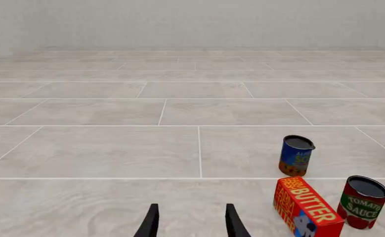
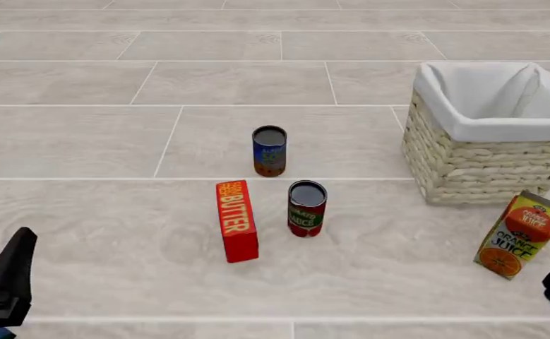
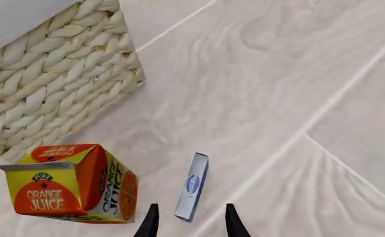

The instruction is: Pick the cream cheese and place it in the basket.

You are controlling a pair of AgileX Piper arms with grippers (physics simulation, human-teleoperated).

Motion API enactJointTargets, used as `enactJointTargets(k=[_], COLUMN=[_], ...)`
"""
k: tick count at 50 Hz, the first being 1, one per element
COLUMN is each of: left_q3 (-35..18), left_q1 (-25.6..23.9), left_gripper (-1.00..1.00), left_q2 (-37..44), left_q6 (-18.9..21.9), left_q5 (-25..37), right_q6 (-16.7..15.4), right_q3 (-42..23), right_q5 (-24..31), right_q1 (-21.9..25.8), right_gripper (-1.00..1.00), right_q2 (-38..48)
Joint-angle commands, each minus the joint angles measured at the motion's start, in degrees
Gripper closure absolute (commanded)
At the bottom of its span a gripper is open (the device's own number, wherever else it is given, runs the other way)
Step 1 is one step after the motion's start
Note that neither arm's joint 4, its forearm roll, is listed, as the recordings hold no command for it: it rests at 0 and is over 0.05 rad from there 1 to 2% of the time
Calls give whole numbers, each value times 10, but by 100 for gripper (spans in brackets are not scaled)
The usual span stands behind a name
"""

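The right gripper (image 3: 191,224) is hovering with its two dark fingers spread apart and holding nothing, just behind the cream cheese (image 3: 192,186), a thin pale blue and whitish-grey packet standing on edge on the smooth pale tiled floor (image 3: 278,98). Beside it is standing the glossy orange juice carton (image 3: 73,183); a sideways approach risks bumping that carton or tipping the slim packet flat. Beyond is sitting the squarish woven wicker basket (image 3: 54,84) with white cloth lining. The left gripper (image 1: 191,222) is idling, also spread wide and empty.

Butter box (image 2: 236,220) left of sauce can (image 2: 306,207); basket (image 2: 472,166) far right, juice carton (image 2: 522,234) in front.
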Motion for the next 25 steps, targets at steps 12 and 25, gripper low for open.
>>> enactJointTargets(k=[12,25], left_q3=[0,0], left_q1=[0,0], left_gripper=[-100,-100], left_q2=[0,0], left_q6=[0,0], left_q5=[0,0], right_q6=[-10,-5], right_q3=[4,4], right_q5=[-108,-226], right_q1=[-10,-2], right_gripper=[-100,-100], right_q2=[121,259])
